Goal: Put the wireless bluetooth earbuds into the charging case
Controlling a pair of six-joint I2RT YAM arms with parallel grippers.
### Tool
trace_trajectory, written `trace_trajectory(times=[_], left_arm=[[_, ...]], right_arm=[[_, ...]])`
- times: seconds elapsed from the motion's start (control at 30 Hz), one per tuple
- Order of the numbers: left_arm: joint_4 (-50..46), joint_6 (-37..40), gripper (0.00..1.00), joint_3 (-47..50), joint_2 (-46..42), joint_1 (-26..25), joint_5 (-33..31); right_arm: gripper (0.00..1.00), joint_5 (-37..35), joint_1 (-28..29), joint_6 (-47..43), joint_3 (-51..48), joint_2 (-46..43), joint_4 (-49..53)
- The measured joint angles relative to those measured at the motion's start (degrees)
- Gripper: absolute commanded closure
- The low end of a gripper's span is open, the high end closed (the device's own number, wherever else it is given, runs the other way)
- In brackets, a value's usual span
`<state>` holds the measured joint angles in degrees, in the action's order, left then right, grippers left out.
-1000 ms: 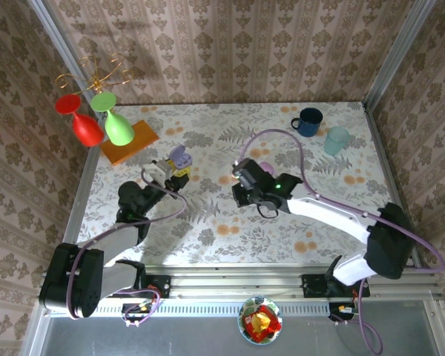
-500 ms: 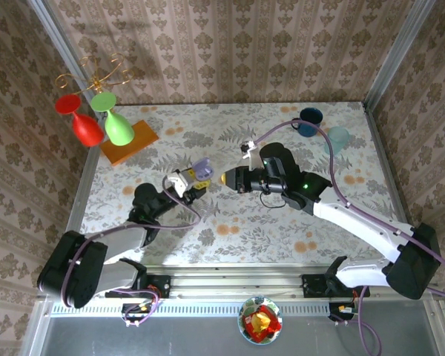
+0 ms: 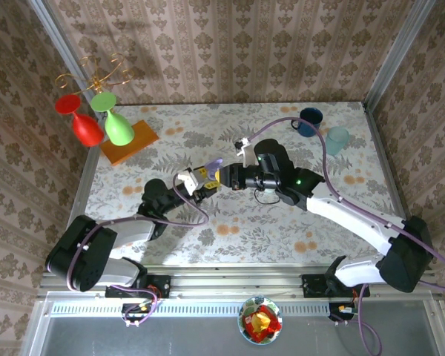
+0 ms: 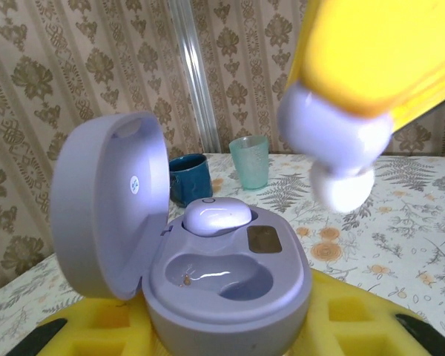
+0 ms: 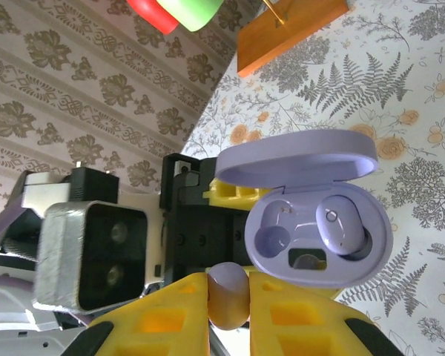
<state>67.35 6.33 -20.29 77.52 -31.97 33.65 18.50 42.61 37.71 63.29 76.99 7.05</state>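
Left claw [image 3: 202, 180], seen from the top external camera, was clamped on the open lilac charging case [image 3: 210, 165] and held it up over the counter [image 3: 282, 230], offering it to the right claw [image 3: 224, 178] just beside it. From the left wrist, the lid [image 4: 111, 200] was tipped back so both sockets faced up. One earbud [image 4: 216, 216] sat in the far socket and the near socket [image 4: 226, 278] was bare. The right claw's yellow fingers [image 4: 371, 52] pinched a second earbud [image 4: 337, 148] above and to one side. From the right wrist, the second earbud [image 5: 228, 293] was gripped between narrow fingertips, near the charging case [image 5: 319, 245], probably being lined up with the bare socket
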Motion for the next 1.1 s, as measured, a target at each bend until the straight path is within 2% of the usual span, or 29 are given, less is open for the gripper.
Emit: trace_trajectory(times=[0.53,1.1], left_arm=[[-1.4,1.0,0.68,0.0,-2.1,-0.3,1.1],[-3.7,1.0,0.68,0.0,-2.3,-0.6,-1.0]], right_arm=[[0.82,0.2,0.0,-0.2,3.4,5.0,0.0],[0.79,1.6,0.0,0.3,3.4,6.1,0.0]])
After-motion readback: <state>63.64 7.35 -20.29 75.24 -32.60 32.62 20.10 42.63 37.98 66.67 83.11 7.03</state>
